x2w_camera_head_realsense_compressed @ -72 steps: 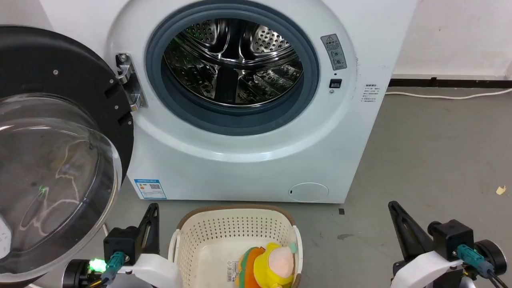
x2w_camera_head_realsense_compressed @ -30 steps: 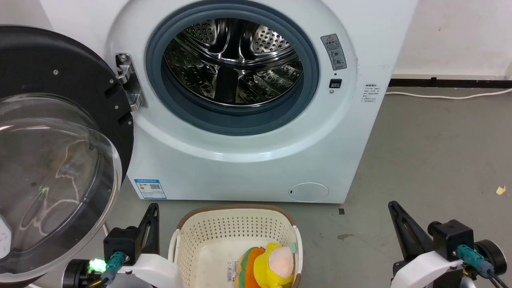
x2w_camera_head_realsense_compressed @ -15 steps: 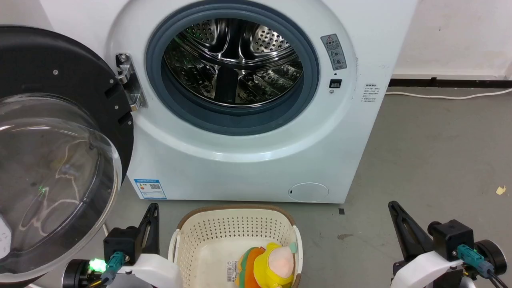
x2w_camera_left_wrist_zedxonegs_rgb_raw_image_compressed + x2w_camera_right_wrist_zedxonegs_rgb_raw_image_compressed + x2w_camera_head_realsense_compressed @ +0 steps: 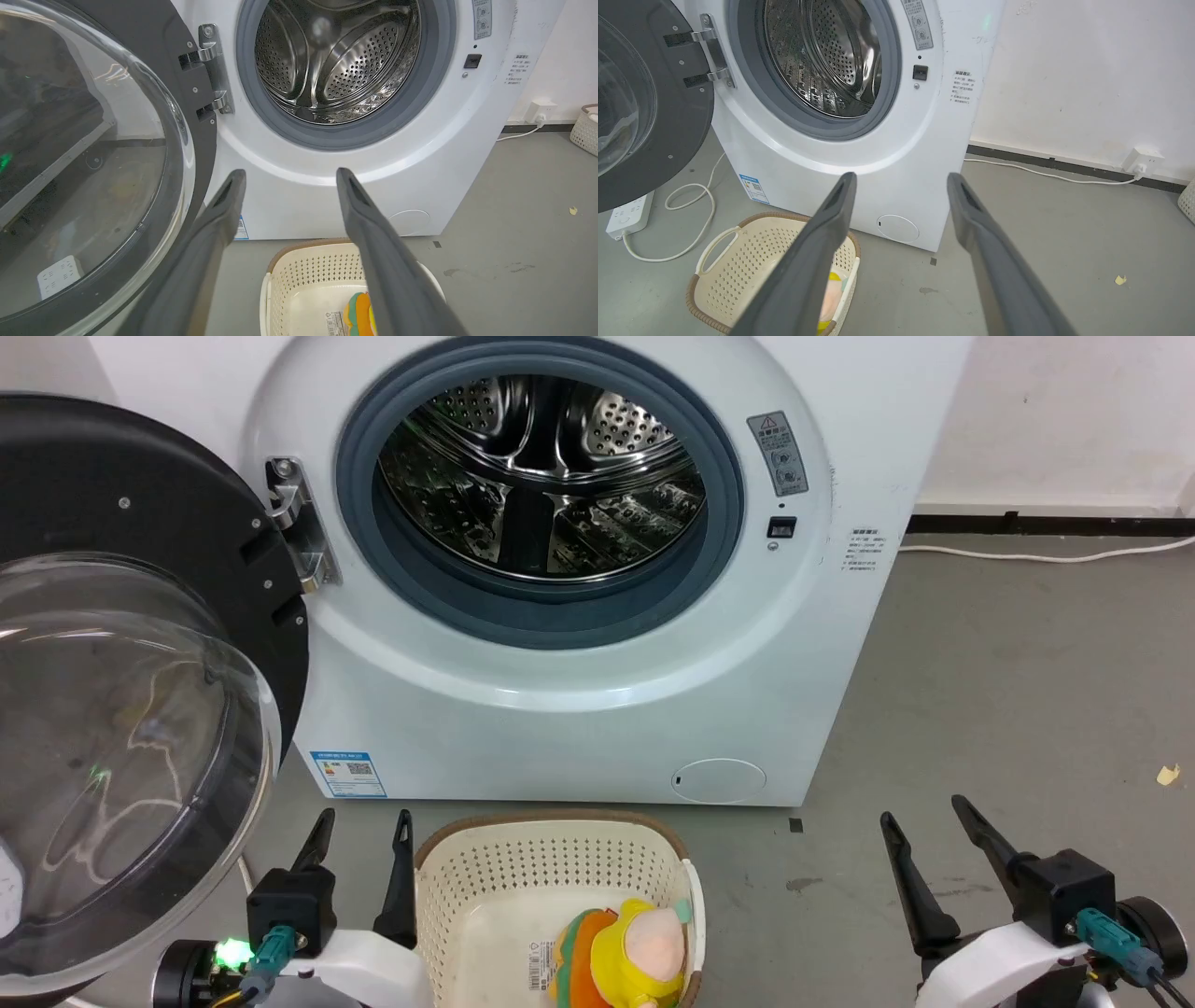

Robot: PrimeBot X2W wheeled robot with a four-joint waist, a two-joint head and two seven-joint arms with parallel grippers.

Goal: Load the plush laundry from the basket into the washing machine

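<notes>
The plush laundry [image 4: 621,952], yellow with a peach head and orange back, lies in the right part of the cream basket [image 4: 551,823] on the floor in front of the washing machine [image 4: 579,728]. Its steel drum [image 4: 541,476] is exposed, and the glass door [image 4: 112,663] is swung wide to the left. My left gripper [image 4: 362,823] stands open just left of the basket, holding nothing. My right gripper [image 4: 924,812] stands open well right of the basket, also holding nothing. The left wrist view shows the left gripper [image 4: 289,173] above the basket [image 4: 299,245] and the plush laundry [image 4: 357,312].
The open door takes up the left side. A white power strip [image 4: 626,217] with a looped cable lies on the floor left of the machine. A cable runs along the wall to a socket [image 4: 1141,161]. Another pale basket [image 4: 586,128] stands at the far right.
Both grippers have gone from fingers together to fingers spread apart. The head view has shifted slightly. Basket, plush and door stay where they were.
</notes>
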